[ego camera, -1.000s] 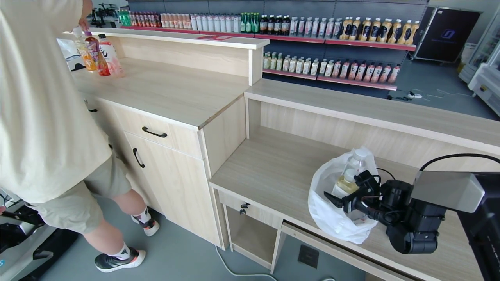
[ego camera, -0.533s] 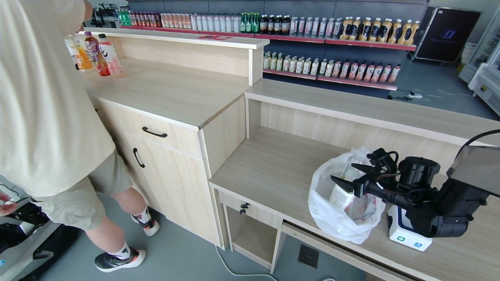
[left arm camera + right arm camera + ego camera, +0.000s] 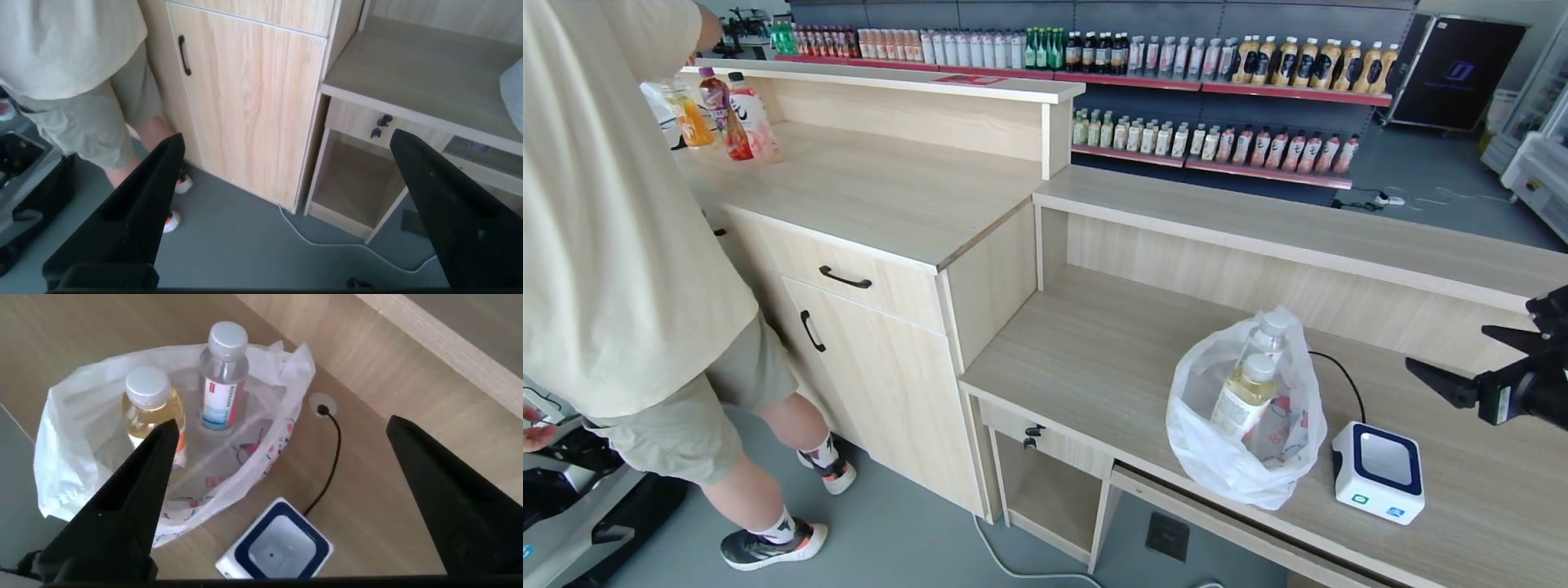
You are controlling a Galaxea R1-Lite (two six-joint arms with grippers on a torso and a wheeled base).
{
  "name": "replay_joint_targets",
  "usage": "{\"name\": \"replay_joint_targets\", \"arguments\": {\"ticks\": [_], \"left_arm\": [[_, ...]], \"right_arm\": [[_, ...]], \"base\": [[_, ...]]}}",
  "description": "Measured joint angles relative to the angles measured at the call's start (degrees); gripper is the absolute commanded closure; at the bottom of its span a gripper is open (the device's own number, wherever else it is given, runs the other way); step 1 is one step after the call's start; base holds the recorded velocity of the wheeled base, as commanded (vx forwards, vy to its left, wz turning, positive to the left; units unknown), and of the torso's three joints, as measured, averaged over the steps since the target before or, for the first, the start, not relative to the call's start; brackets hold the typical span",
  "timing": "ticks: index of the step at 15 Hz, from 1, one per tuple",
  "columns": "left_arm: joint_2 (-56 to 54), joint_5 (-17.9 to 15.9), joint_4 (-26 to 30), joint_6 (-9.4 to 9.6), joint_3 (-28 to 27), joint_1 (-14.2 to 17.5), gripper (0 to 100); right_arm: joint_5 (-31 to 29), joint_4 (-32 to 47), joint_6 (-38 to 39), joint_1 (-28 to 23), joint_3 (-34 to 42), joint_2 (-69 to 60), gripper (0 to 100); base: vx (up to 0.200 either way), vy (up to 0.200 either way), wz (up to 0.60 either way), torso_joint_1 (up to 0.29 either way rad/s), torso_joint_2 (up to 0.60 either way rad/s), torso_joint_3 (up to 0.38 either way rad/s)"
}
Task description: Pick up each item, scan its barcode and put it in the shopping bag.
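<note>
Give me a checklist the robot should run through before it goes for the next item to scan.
1. Right gripper open and empty: ok.
2. Left gripper open and empty: ok.
3. White plastic shopping bag upright with its mouth open: ok; a yellowish bottle and a clear bottle stand inside.
4. White box scanner with a blue top uncovered beside the bag: ok.
5. Next items within reach: probably not ok; three coloured drink bottles stand far off on the taller wooden counter.
6. Way to them free: cannot tell; a person stands close beside them.
</note>
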Motion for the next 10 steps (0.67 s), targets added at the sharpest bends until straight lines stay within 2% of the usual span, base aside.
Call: {"name": "replay_joint_targets", "arguments": {"ticks": [1, 3, 7, 10], "left_arm": [[0.0, 0.0, 0.0, 0.02, 0.0, 0.02, 0], [0.0, 0.0, 0.0, 0.0, 0.0, 0.02, 0], [0.0, 0.0, 0.0, 0.0, 0.0, 0.02, 0], [0.0, 0.0, 0.0, 0.0, 0.0, -0.02, 0]], "right_arm": [[-0.52, 1.61, 0.07, -3.28, 0.83, -3.47, 0], [-7.51, 4.16, -0.39, -6.0, 1.91, -9.53, 0], [-14.4, 5.07, 1.74, -5.89, 2.07, -16.62, 0], [-24.88, 8.16, 6.35, -2.85, 2.07, -20.04, 0]], "base": [[0.0, 0.0, -0.6, -0.007, 0.0, 0.002], [0.0, 0.0, -0.6, -0.012, 0.0, 0.005], [0.0, 0.0, -0.6, 0.008, 0.0, 0.006], [0.0, 0.0, -0.6, -0.001, 0.0, 0.001]]}}
